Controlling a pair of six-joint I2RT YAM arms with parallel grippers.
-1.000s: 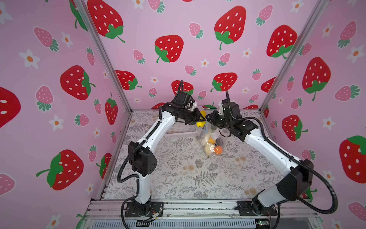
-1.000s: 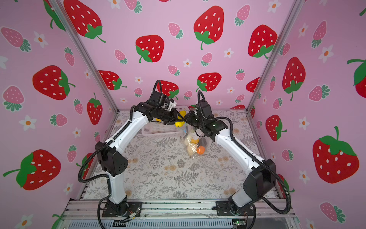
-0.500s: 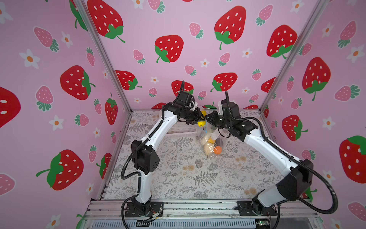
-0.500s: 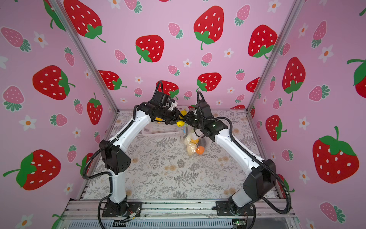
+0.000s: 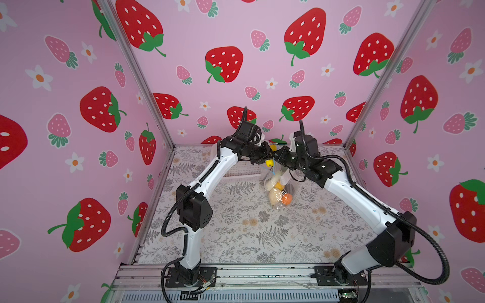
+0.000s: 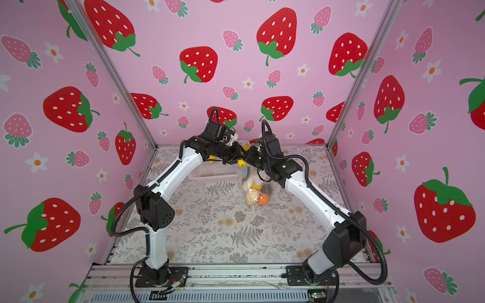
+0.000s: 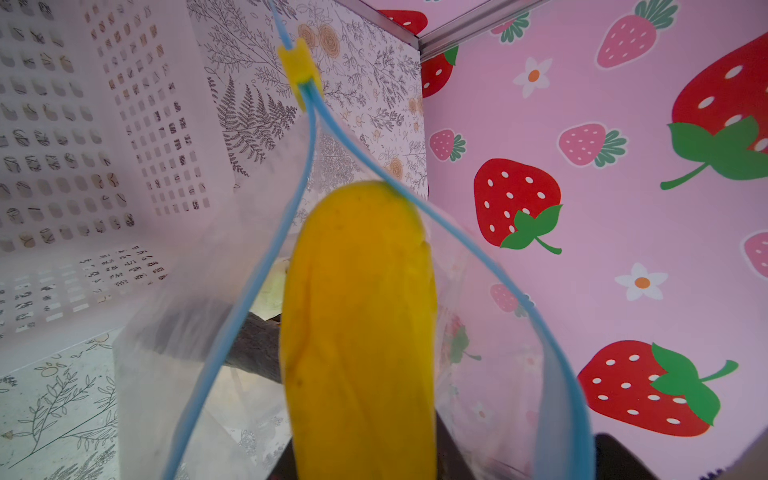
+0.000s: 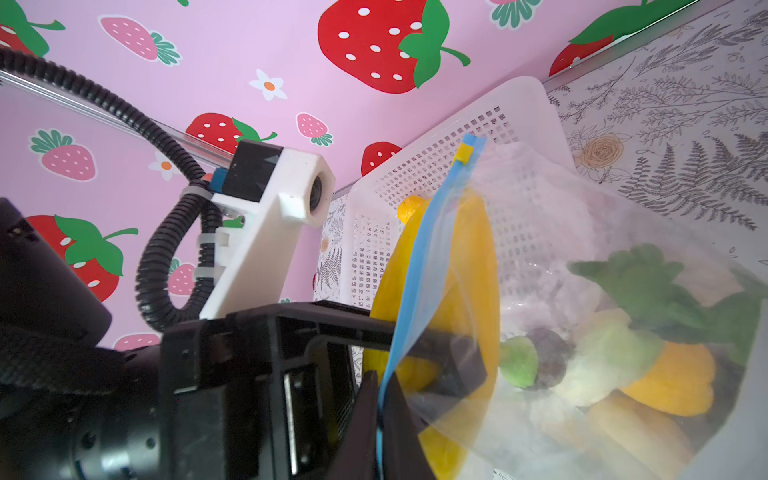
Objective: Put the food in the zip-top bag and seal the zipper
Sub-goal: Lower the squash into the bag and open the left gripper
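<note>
Left end effector (image 5: 265, 157), clenched on the yellow banana (image 7: 357, 324), has been eased closer — the fruit now sits just ahead of it between the parted zipper (image 8: 419, 266) tracks of the zip-top bag (image 8: 561, 257), whose rim is pinched by the right end effector (image 8: 380, 397) — so release seems due.

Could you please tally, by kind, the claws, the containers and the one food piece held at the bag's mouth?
claws: 2, left claw and right claw
zip-top bag: 1
white mesh basket: 1
yellow banana: 1
total: 5
</note>
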